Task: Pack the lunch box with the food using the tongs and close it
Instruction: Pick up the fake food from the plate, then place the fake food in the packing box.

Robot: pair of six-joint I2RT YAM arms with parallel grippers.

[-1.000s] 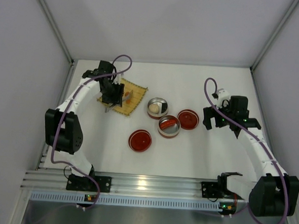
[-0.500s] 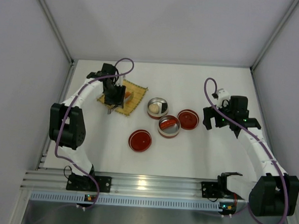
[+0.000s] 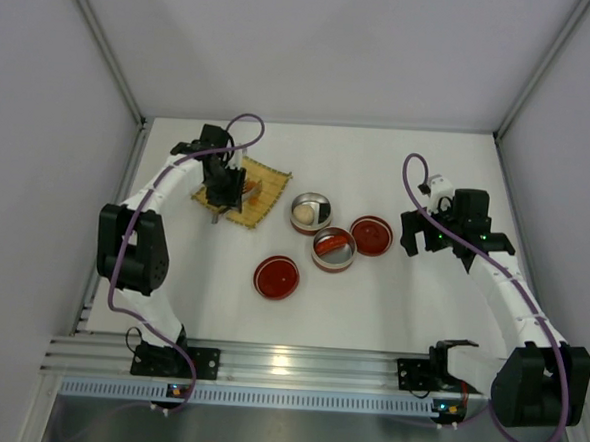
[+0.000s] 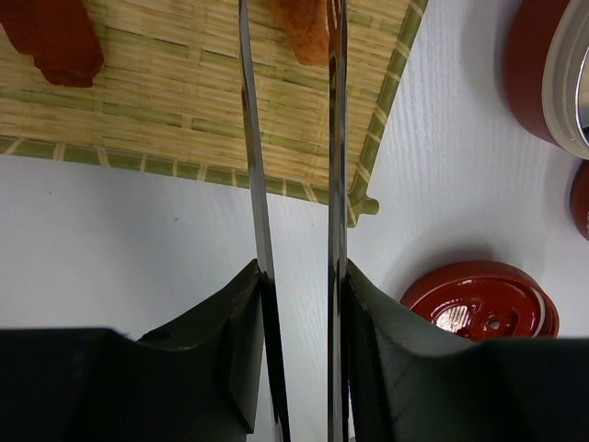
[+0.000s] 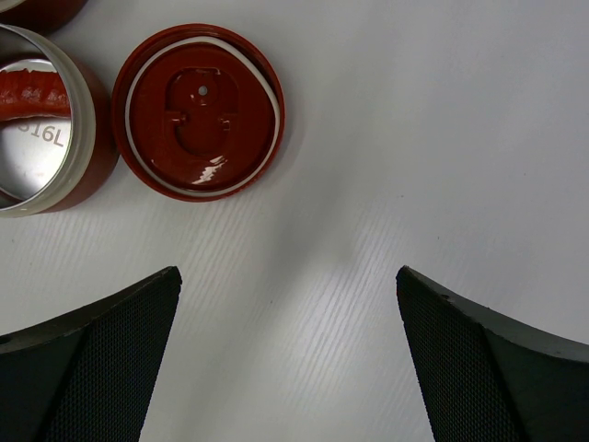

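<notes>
My left gripper [image 4: 302,276] is shut on the silver tongs [image 4: 259,184], one thin arm against each finger. The tong arms reach out over the yellow mat [image 4: 166,110]. An orange food piece [image 4: 302,28] lies between them near the tips, against the right arm, with a small gap to the left arm. A red food piece [image 4: 51,41] lies on the mat further left. The lunch box is two round tins: one [image 3: 311,212] holds a white-and-dark piece, the other [image 3: 333,248] a red piece. My right gripper [image 5: 290,285] hangs open over bare table.
Two red lids lie upside down on the table, one [image 3: 371,235] right of the tins and one [image 3: 276,277] in front of them. The second lid [image 4: 479,299] sits just right of my left fingers. White walls enclose the table on three sides.
My left gripper has squeezed the tongs narrower around the orange piece, after shifting slightly right over the mat. The right arm has not moved.
</notes>
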